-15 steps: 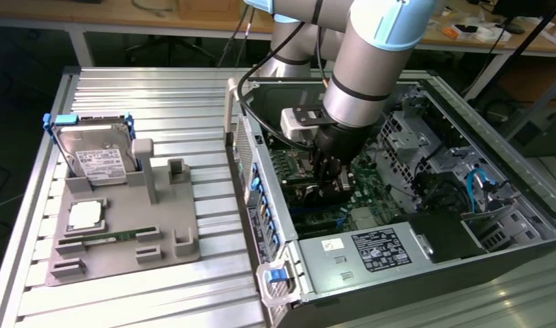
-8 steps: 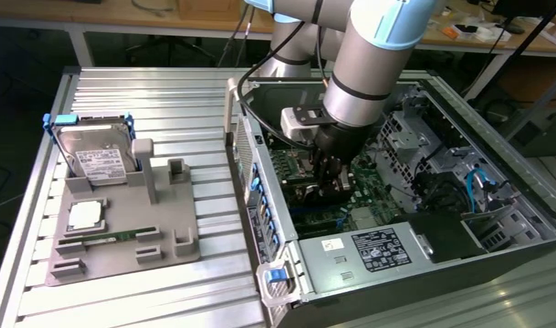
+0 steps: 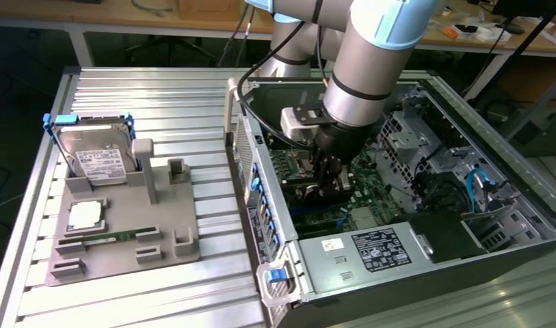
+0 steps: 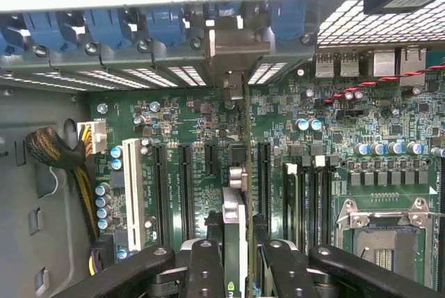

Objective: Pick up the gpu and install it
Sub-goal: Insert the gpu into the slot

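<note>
The gripper [image 4: 234,260] is clamping the gpu [image 4: 236,208] edge-on between its fingers, holding it upright inside the computer case [image 3: 496,205] so that its lower edge is lining up with a motherboard [image 4: 334,138] slot.

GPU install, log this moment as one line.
gripper: shut on gpu | gpu: edge-on above motherboard slots | place: inside computer case
</note>
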Controlling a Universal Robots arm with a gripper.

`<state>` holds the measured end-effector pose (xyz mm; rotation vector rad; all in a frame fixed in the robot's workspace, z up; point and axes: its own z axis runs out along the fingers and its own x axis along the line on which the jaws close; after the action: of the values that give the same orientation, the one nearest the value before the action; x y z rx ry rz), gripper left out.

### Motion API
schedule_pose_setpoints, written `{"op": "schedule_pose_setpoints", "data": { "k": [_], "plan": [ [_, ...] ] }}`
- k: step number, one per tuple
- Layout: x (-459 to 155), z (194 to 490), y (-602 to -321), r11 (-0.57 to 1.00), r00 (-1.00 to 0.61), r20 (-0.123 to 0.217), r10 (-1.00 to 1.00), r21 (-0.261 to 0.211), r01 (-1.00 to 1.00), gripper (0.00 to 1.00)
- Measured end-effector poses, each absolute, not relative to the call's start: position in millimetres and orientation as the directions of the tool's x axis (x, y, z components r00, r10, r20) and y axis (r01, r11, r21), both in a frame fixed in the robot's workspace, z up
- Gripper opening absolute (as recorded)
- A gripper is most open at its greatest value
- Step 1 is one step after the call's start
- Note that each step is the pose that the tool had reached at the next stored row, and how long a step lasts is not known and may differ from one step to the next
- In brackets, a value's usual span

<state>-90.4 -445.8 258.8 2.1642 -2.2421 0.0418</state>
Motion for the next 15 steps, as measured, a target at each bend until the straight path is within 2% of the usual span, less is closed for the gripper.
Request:
{"op": "schedule_pose_setpoints", "data": {
  "k": [15],
  "plan": [
    [-90.6,259.1,-446.0,0.035,-0.035,0.038,-0.999,-0.002,-0.999,0.27]
  ]
}}
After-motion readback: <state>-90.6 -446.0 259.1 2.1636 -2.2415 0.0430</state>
